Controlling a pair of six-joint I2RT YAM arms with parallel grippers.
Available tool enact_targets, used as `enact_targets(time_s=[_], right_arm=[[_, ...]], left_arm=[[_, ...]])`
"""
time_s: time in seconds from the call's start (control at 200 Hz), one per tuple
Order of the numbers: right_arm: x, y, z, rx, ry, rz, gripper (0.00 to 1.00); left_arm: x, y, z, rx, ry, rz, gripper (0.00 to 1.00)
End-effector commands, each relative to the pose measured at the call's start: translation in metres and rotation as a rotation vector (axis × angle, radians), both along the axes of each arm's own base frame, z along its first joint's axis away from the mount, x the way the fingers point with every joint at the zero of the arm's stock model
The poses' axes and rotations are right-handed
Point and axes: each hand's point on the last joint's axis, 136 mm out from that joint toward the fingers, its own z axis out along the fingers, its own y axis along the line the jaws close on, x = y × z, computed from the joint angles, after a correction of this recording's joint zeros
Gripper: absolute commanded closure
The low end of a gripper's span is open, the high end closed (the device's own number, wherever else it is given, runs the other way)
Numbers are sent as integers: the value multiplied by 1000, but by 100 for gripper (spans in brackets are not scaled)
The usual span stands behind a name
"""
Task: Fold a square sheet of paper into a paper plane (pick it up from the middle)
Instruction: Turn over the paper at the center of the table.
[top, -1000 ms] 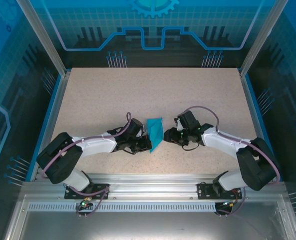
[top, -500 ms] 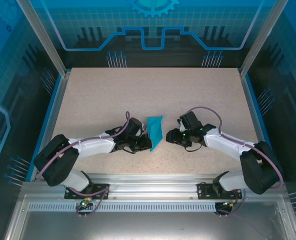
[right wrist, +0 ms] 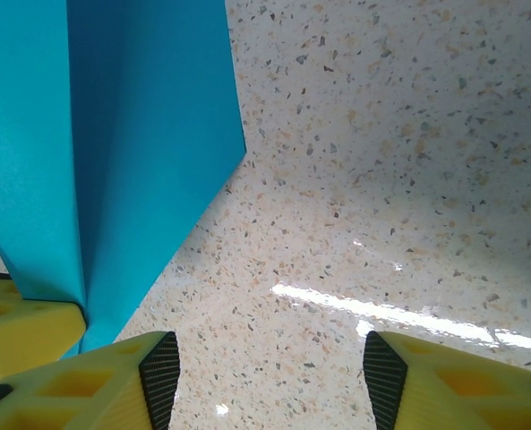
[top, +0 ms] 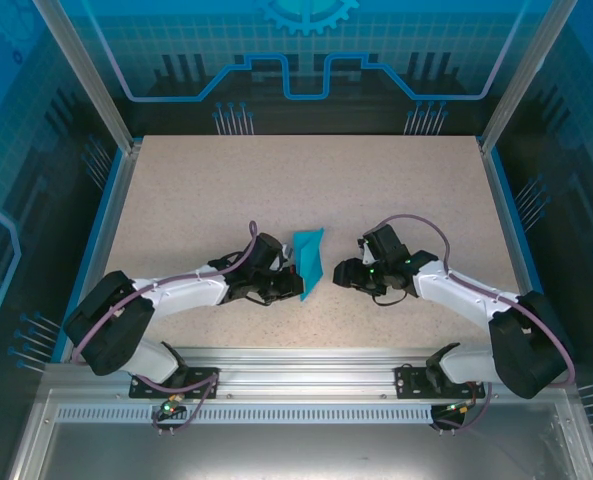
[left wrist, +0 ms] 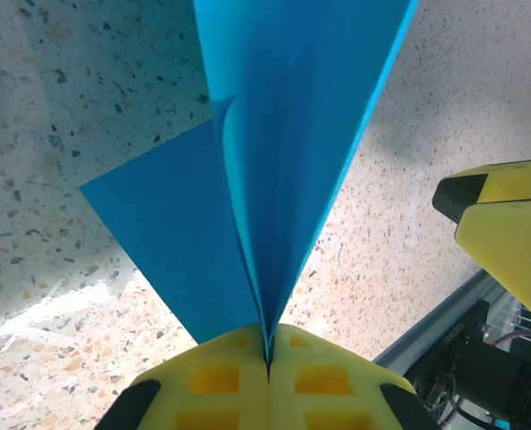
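Observation:
The square sheet of paper [top: 307,260] is teal-blue and folded into a narrow pointed plane shape with a centre crease. It is held up above the speckled table. My left gripper [top: 292,286] is shut on its lower end. In the left wrist view the paper [left wrist: 283,134] rises from between the closed yellow pads of the left gripper [left wrist: 268,360], one wing [left wrist: 171,242] spreading left. My right gripper [top: 342,274] is just right of the paper, open and empty. Seen from the right wrist, the right gripper [right wrist: 269,376] straddles bare table, the paper [right wrist: 113,134] to its left.
The speckled table [top: 306,180] stretches far behind the paper. Blue walls and metal posts border it on three sides. A metal rail [top: 306,365] runs along the near edge by both arm bases. The right gripper's yellow finger [left wrist: 507,233] sits at the right in the left wrist view.
My right gripper has opened wider and drawn slightly right, away from the paper. The left gripper stays shut on the paper, which has shifted a little.

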Motion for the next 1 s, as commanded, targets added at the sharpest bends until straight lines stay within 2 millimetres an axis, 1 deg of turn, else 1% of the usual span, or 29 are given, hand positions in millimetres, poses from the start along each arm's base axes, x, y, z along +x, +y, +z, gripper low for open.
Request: enact_targets(time_s=[0.0,0.13,0.6,0.895,0.995], right_arm=[[-4,-6,-1,-1,20,-15,40],[-4,-5,1,9,15,-16,37],[-4,-2,4,18,19,-4,33],[-3,11,11,97,13,19,29],[-1,18,18,155,2,19,24]], left_arm=[[2,-4,15,-54,-17,-11,100],[3,-3,22,-65,-28,-10,100],[5,-2,26,-76,-28,-5,100],[10,-2,32,-126,-25,-2,100],[13,-1,35,-146,-21,6,100]])
